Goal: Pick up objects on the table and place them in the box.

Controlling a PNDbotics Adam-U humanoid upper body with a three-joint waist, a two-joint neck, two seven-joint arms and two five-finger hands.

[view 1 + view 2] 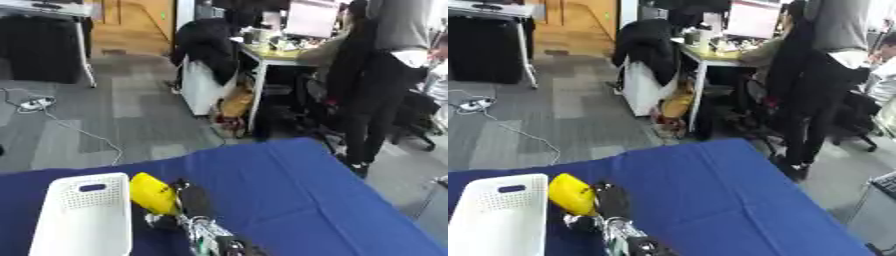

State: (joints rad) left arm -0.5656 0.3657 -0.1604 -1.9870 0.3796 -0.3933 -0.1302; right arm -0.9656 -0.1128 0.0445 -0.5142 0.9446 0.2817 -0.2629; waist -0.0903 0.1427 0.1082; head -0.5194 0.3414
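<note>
The scene is an office with a grey carpet floor, a desk and dark chairs at the back, and in front a table covered with a blue cloth (289,190). The cloth takes the lower part of both views and is bare on its right side.

At the left of the table stands a white plastic box (83,217) with perforated walls and a handle slot near its top edge. The inside of the box cannot be seen from this angle, so whether it already contains something cannot be told.

Just to the right of the box, a hand (188,200) of the robot holds a yellow object (153,194), rounded in shape, which is down on the cloth and close to the wall of the box. The dark fingers appear curled against the right side of the yellow object. The arm rises from the bottom edge near the middle, so which arm it is cannot be said with certainty; it seems to be the right one. The other hand does not show in either view.

The next step seems to be the carrying of the yellow object to the box. To do it well, the hand should bring the object over the rim, not against the side wall, and release it only when it is above the opening, so that the light box is not pushed or tipped.
</note>
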